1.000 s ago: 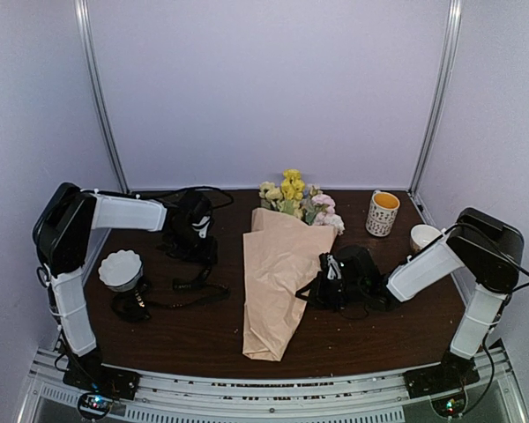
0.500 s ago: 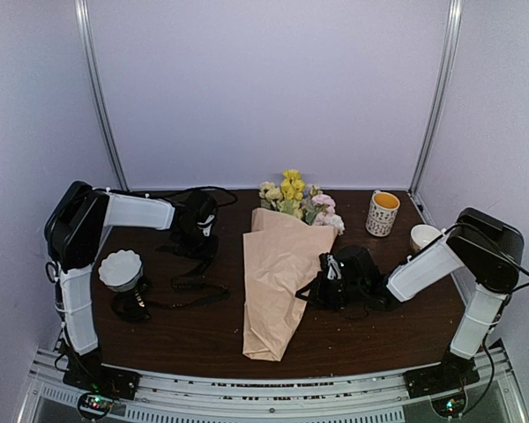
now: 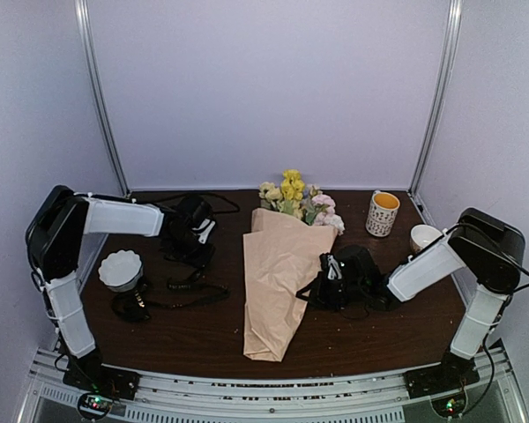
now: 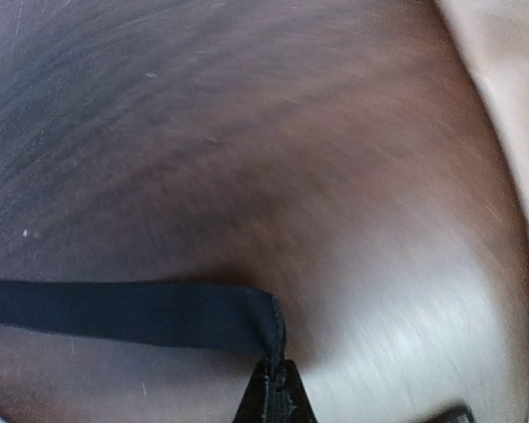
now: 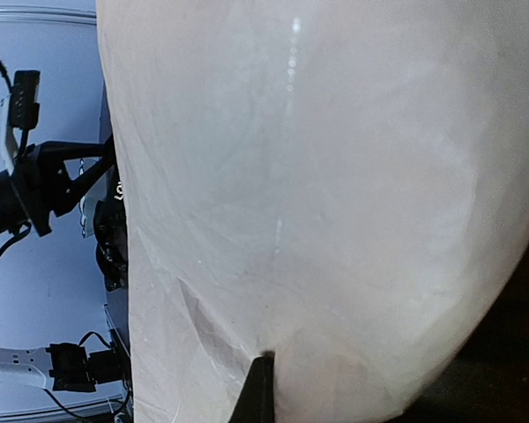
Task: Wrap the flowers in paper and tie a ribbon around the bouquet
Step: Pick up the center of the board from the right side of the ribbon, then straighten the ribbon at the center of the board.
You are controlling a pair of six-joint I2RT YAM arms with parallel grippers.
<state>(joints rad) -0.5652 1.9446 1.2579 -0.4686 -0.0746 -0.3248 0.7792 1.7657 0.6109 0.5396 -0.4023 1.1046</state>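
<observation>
The bouquet lies along the table's middle as a tan-peach paper (image 3: 278, 278) cone. Yellow, pink and cream flowers (image 3: 298, 199) show at its far, wide end. My right gripper (image 3: 323, 287) rests at the cone's right edge. In the right wrist view it (image 5: 263, 381) is shut on the paper (image 5: 335, 194), where a crease starts at the tip. The black ribbon (image 3: 203, 298) trails over the table left of the cone. My left gripper (image 3: 194, 247) hangs above it. In the left wrist view it (image 4: 276, 372) is shut on the ribbon (image 4: 132, 314), which bends up into the tips.
A patterned mug (image 3: 382, 213) and a small white bowl (image 3: 423, 236) stand at the back right. A white ridged cup (image 3: 121, 269) sits at the left, with a dark coil (image 3: 132, 305) in front of it. The cone's edge (image 4: 511, 106) shows at the left wrist view's upper right.
My left gripper has closed on the ribbon, and the left arm has shifted slightly. The right arm and the bouquet have not moved.
</observation>
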